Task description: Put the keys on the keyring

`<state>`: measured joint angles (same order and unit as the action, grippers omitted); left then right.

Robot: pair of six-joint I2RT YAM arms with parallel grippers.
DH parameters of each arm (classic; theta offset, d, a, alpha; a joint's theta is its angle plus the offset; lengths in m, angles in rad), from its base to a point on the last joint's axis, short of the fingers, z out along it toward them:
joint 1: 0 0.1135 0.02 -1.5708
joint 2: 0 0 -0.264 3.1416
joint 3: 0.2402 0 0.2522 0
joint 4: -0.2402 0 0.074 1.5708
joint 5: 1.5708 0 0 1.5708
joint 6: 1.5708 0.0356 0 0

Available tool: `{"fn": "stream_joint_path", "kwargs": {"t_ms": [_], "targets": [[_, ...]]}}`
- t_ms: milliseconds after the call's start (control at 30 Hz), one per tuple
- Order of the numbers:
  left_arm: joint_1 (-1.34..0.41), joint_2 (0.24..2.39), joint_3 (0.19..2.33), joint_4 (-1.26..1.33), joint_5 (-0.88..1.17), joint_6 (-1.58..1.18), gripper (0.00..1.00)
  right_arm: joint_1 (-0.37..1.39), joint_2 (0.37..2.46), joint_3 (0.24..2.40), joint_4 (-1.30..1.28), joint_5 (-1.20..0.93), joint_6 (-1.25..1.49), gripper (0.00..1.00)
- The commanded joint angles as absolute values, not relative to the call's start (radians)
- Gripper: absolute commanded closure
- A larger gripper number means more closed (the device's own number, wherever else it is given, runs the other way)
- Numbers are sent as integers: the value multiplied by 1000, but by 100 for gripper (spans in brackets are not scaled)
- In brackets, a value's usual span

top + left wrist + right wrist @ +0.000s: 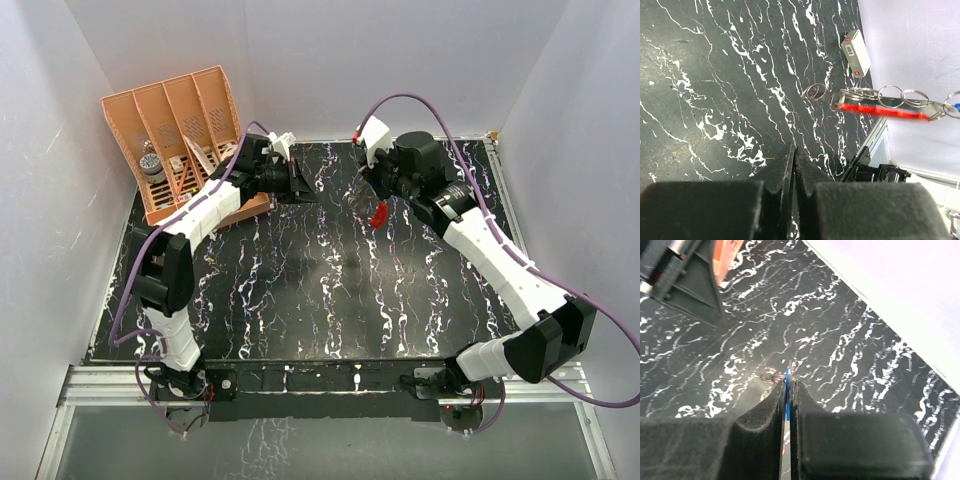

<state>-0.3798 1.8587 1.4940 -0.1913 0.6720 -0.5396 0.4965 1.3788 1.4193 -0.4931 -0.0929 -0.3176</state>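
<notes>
1. The surface is a black table (330,290) with white marble-style veins. Plain white walls (300,50) close it in on three sides, and a metal rail (100,385) runs along the near edge where the arm bases are bolted.
2. A little white box (856,52) with a label sits at the far right corner of the table, right by the wall.
3. The only container is an orange slotted organizer (213,95), propped up tilted in the far left corner. Its leftmost slot has a grey cylinder-ish thing (152,165) in it, and a slot further right holds something pale (197,152). I can't make out what either one is.
4. The left gripper (794,150) is pinched fully together with nothing in it. It's just in front of the organizer, up off the table.
5. The right gripper (788,382) is clamped on the blue end of the keyring, and you can see the blue edge squeezed between the pads.
6. The keyring (885,110) hangs in the air under the right gripper, above the far middle of the table. Its red side faces the left wrist camera, with a row of silver split rings (890,95) strung along it.
</notes>
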Motion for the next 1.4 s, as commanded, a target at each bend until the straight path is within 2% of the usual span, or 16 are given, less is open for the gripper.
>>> {"fn": "stream_joint_path", "kwargs": {"t_ms": [0, 667, 867, 1000, 1167, 1367], "targets": [[-367, 1768, 1469, -165, 673, -552, 100, 514, 1309, 1412, -372, 28, -429, 100], [-358, 1715, 1385, -108, 677, -574, 100, 634, 1247, 1208, -85, 436, -908, 100], [-347, 1676, 1365, -84, 674, -571, 100, 646, 1227, 1200, -38, 450, -1001, 100], [-337, 1641, 1341, -74, 657, -562, 90, 647, 1203, 1208, -46, 387, -1014, 100], [-317, 1605, 1312, -77, 645, -551, 78, 635, 1218, 1300, -250, 166, -983, 100], [-295, 1573, 1275, -61, 669, -553, 72, 627, 1397, 1634, -669, 44, -858, 100]]}}
